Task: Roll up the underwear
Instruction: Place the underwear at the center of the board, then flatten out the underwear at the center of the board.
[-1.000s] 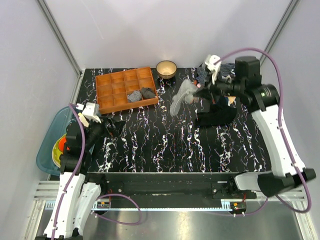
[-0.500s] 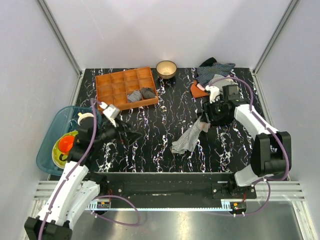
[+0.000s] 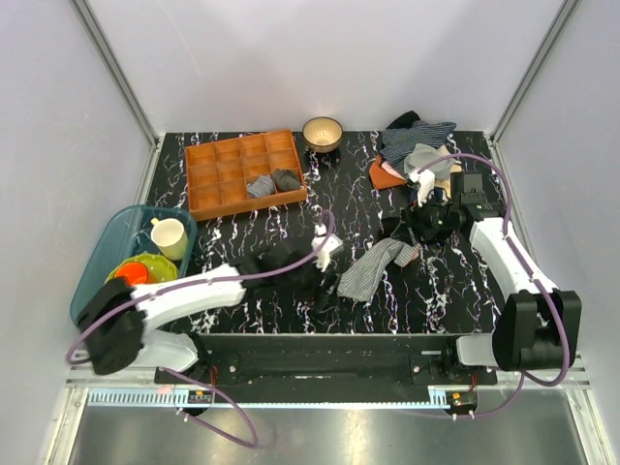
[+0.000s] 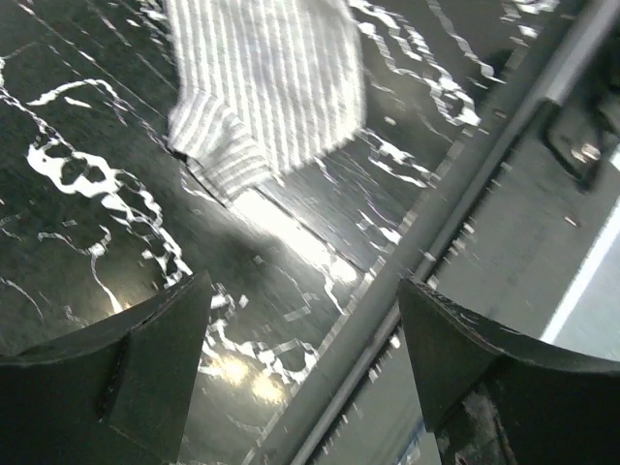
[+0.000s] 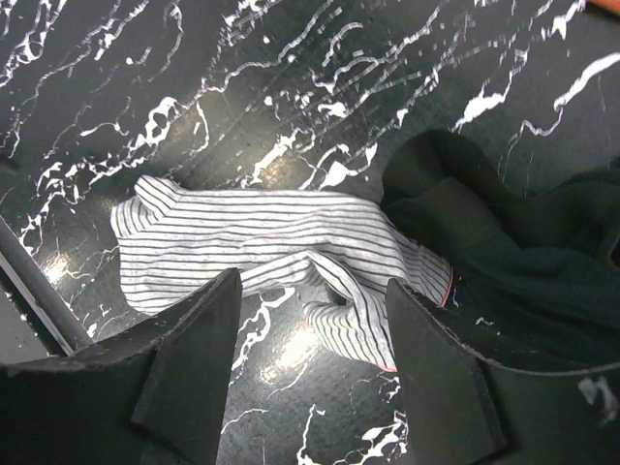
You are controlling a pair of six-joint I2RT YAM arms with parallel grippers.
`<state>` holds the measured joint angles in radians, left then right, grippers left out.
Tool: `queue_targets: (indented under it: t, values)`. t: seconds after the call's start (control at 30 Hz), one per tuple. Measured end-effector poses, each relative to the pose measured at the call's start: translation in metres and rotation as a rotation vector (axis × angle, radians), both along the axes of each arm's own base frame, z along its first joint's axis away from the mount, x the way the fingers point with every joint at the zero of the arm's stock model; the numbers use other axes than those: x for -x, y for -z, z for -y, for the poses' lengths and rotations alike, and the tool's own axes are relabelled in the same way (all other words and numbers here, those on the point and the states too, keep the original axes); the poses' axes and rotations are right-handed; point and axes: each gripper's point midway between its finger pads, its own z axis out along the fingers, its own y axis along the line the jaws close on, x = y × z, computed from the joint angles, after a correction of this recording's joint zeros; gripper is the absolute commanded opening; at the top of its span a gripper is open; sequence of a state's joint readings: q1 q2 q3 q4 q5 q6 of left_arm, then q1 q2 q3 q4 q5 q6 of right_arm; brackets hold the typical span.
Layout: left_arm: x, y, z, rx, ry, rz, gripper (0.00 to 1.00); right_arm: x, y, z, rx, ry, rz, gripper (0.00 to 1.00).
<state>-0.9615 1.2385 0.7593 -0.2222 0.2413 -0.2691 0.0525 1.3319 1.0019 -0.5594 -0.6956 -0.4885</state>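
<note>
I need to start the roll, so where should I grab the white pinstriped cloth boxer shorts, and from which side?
Likely take the white pinstriped boxer shorts at the loose end nearest the open left gripper, coming in from the left. That end lies clear on the marbled table, while the other end crowds the plain black cloth.

A lab test cell: white panel walls (image 3: 291,58), aluminium frame posts (image 3: 116,73).
</note>
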Motion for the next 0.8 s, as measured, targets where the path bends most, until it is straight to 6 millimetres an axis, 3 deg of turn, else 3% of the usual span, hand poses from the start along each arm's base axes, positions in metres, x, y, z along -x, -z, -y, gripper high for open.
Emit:
queue_targets:
  t: [0.2,0.33,0.47,0.63,0.7,0.8]
  values:
    - [-0.038,0.048,0.023,-0.158,-0.100,-0.014,0.77,0.001,0.031,0.009,0.028,0.024,-0.131,0.56]
    - [-0.047,0.058,0.028,-0.184,-0.128,-0.016,0.75,0.009,0.044,0.011,0.045,0.003,-0.191,0.56]
    - [-0.048,0.056,0.033,-0.164,-0.132,-0.015,0.75,0.027,0.036,0.007,0.052,-0.116,-0.161,0.61]
    - [-0.045,0.042,0.023,-0.108,-0.143,0.029,0.78,0.063,0.012,-0.001,0.121,-0.335,0.113,0.63]
    - [-0.043,0.029,0.010,-0.078,-0.171,0.067,0.78,0.080,0.017,-0.006,0.180,-0.427,0.222,0.63]
    - [-0.046,0.008,-0.008,-0.016,-0.231,0.111,0.80,0.092,0.042,-0.007,0.274,-0.518,0.270,0.63]
